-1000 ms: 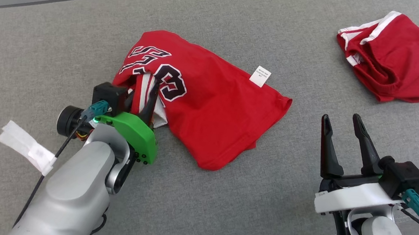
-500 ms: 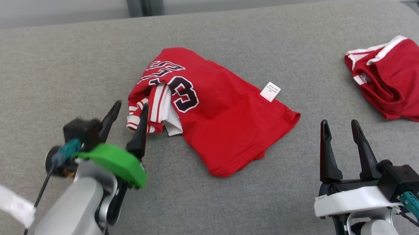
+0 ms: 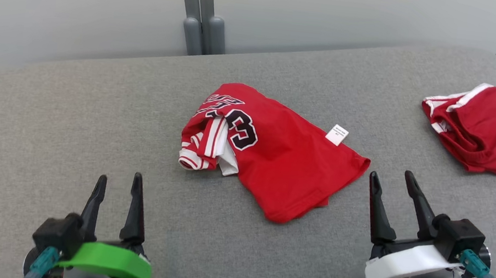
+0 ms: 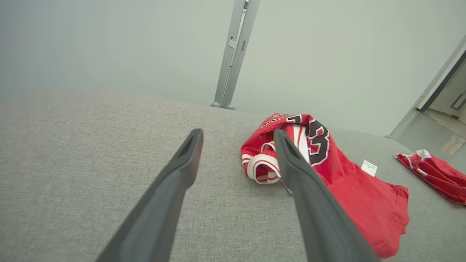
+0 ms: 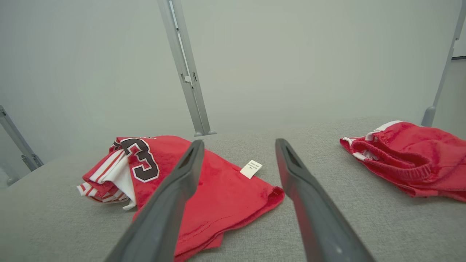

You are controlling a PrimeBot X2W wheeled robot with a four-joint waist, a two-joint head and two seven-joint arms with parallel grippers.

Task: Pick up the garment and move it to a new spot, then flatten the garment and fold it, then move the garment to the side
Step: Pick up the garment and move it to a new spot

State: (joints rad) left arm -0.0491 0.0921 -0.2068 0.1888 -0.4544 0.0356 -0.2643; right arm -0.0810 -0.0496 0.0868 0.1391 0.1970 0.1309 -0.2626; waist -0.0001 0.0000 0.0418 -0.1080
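Grey fabric pad (image 3: 45,136), one wide sheet of it, runs across the head view, with one pale wall (image 3: 82,2) behind it. Two red garments lie on the pad, well apart from each other. The jersey (image 3: 290,171) is the larger. It lies crumpled near the middle, its black-and-white number facing up and its striped white trim bunched at the end toward the robot's left. The shorts (image 3: 492,137) are heaped near the pad's far right edge, with white bands along their rim.

There are two grippers. The left gripper (image 3: 119,178) sits low on the left, well short of the jersey, its two fingers spread with nothing between them. The right gripper (image 3: 390,175) is near the jersey's right corner, its fingers likewise spread and holding nothing.

Two grey posts (image 3: 200,19) rise behind the pad in the head view, one at the middle and one at the right corner. The right wrist view adds a slanted strut (image 5: 16,145) at its left edge. The left wrist view adds a shiny floor (image 4: 433,134) beyond the pad's right end.

One white label (image 3: 337,134) sticks up from the jersey's far edge.
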